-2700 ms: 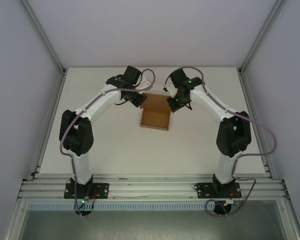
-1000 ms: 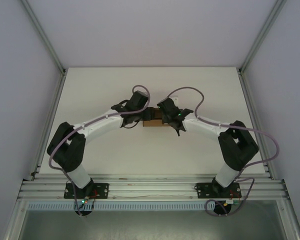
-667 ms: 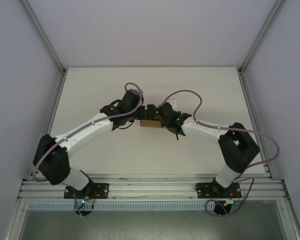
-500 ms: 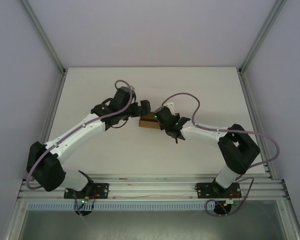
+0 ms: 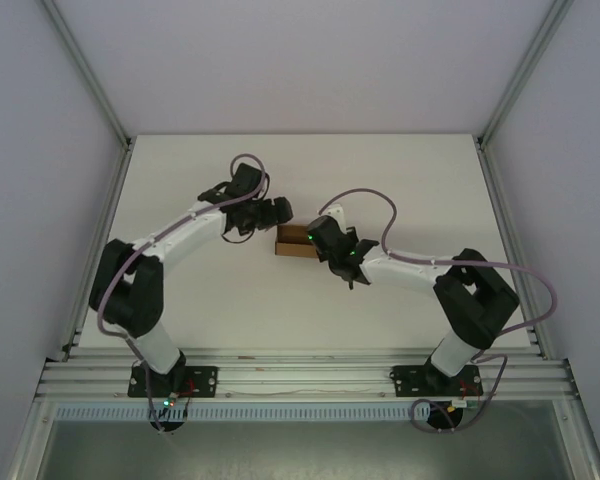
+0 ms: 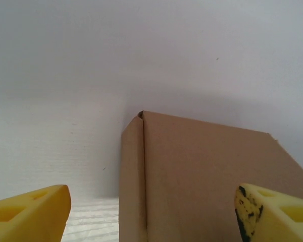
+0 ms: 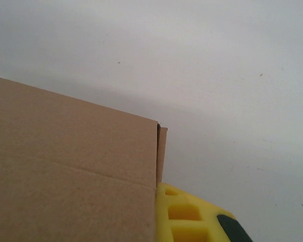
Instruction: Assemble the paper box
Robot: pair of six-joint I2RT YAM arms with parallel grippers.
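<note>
Compared with half a second earlier, the left arm has folded its elbow in toward its base, and the paper box (image 5: 291, 241) has shifted slightly to the left on the table (image 5: 400, 180).

**Paper box.** It stands near the middle of the table as a narrow brown carton with its walls raised. A vertical corner crease faces the left wrist camera.

**Left gripper** (image 5: 280, 212). It sits just beyond the far-left corner of the box and is apart from it. The jaws are spread wide. In the left wrist view, one yellow pad (image 6: 33, 214) lies left of the box corner and the other (image 6: 270, 214) lies to the right, with the box wall (image 6: 202, 181) ahead between them. Neither pad touches the cardboard, and nothing is held.

**Right gripper** (image 5: 314, 237). It is at the right end of the box. In the right wrist view, one yellow finger (image 7: 189, 217) lies against the edge of the box wall (image 7: 70, 166). The cardboard hides the second finger, but the jaws are almost shut, pinching the wall.
</note>
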